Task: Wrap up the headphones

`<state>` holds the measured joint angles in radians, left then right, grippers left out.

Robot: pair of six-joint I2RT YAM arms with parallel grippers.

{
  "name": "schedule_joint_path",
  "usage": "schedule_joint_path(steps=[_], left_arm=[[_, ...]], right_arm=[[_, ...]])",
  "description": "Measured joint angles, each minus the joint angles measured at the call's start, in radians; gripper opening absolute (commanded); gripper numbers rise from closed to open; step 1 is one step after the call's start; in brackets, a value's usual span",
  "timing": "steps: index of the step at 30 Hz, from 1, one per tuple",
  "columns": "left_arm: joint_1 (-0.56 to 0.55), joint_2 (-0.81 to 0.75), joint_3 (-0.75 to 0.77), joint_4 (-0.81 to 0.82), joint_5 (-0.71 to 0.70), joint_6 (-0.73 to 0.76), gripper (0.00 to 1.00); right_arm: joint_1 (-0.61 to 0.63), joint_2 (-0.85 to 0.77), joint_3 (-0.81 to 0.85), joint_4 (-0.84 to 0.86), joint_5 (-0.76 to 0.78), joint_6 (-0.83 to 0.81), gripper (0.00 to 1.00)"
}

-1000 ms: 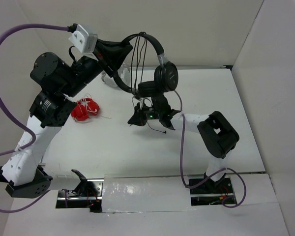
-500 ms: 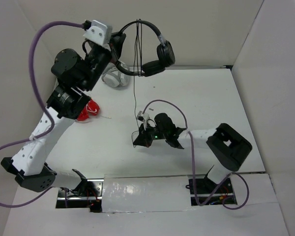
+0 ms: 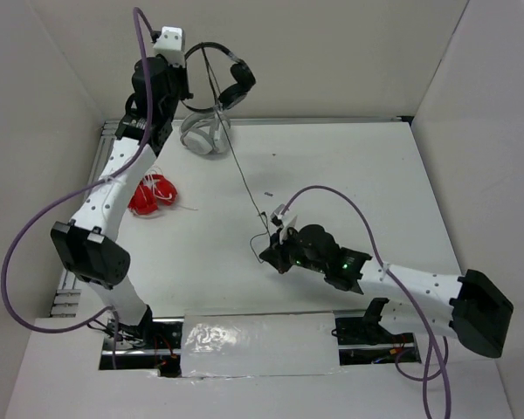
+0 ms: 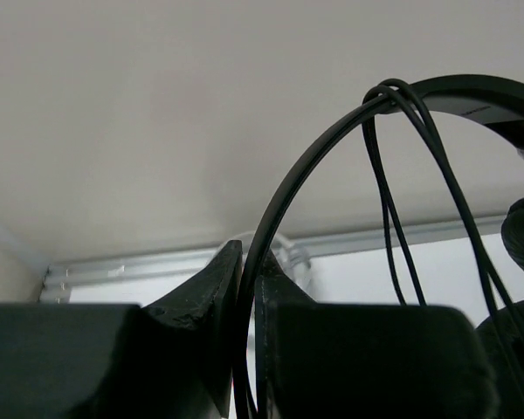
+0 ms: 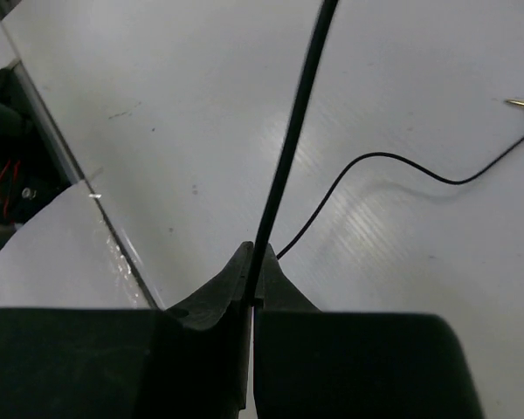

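Above the white headphones (image 3: 201, 137), left gripper (image 3: 190, 83) is clamped tight on the headband (image 4: 297, 166) of the black headphones (image 3: 236, 80). Right gripper (image 3: 275, 250), well apart from the white set, pinches the cable (image 3: 240, 170) taut. Risk: overpulling yanks the headband free or slips the loops off.

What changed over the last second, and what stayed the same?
The left tool carried the headphones toward the far left corner. The right tool shut on the cable and pulled back toward the near edge, drawing it taut. Unchanged: the left grip on the headband; the red headphones and the white headphones.
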<state>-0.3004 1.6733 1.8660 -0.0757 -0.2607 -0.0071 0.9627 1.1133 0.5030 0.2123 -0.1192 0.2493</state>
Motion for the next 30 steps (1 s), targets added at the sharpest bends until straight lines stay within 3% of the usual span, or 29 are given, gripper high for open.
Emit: schedule_joint_path(steps=[7,14,30], left_arm=[[0.136,0.111,-0.001,-0.082,-0.014,-0.094,0.00],[0.142,0.143,-0.075,-0.088,-0.047,-0.129,0.00],[-0.166,0.176,-0.440,-0.040,-0.157,-0.158,0.00]], right_arm=[[0.031,-0.113,0.009,-0.172,0.227,0.032,0.00],[0.043,-0.158,0.083,-0.346,0.480,0.033,0.00],[0.050,-0.106,0.402,-0.307,0.851,-0.417,0.00]])
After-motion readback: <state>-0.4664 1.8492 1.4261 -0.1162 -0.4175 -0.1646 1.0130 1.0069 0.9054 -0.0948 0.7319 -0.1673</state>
